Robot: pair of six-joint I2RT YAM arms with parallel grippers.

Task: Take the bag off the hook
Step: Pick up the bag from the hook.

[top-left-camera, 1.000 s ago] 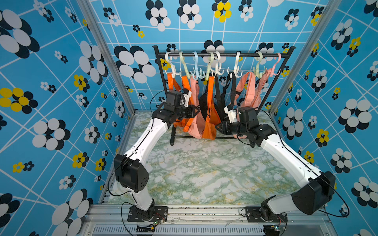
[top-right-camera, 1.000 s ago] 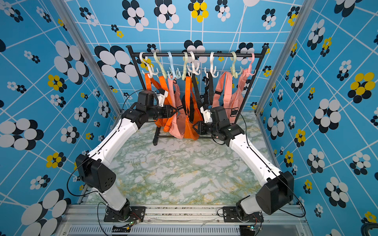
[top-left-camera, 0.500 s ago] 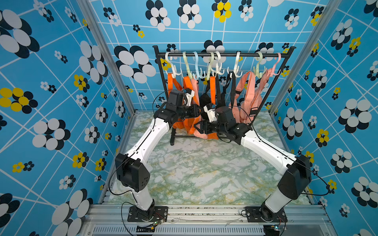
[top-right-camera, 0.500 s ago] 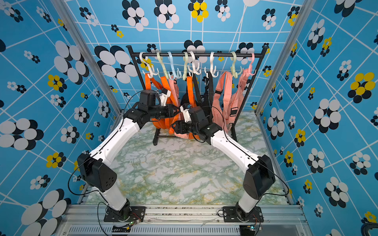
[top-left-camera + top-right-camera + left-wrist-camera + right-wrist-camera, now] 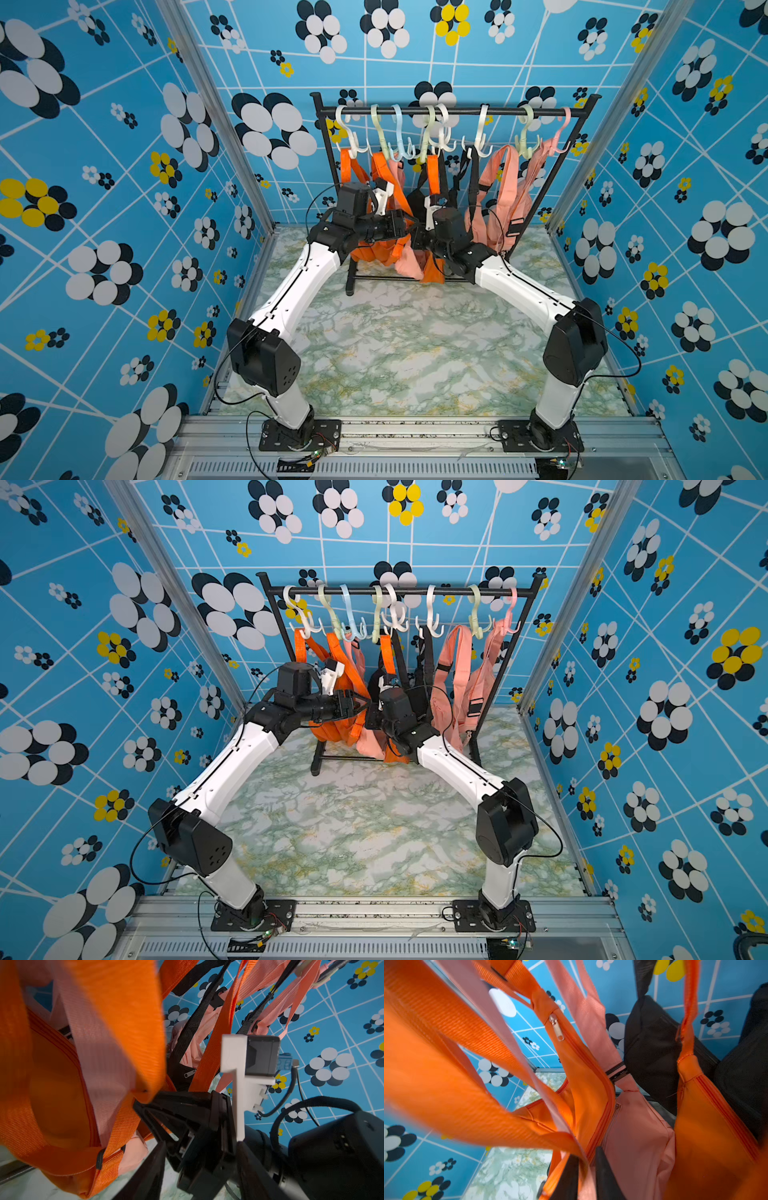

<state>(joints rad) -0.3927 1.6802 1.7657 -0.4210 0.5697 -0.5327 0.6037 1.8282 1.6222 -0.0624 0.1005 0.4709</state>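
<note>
Now the right gripper is clenched on the orange strap of an orange bag. This bag hangs among other bags from the hooks of the black rack, at twelve o'clock on the table. At nine o'clock from the right gripper, just beside it, the left gripper holds its jaws released, grasping nothing.

Support: marbled tabletop | On it: black rack is stood at far edge | On its rail: plastic hooks are hung
</note>
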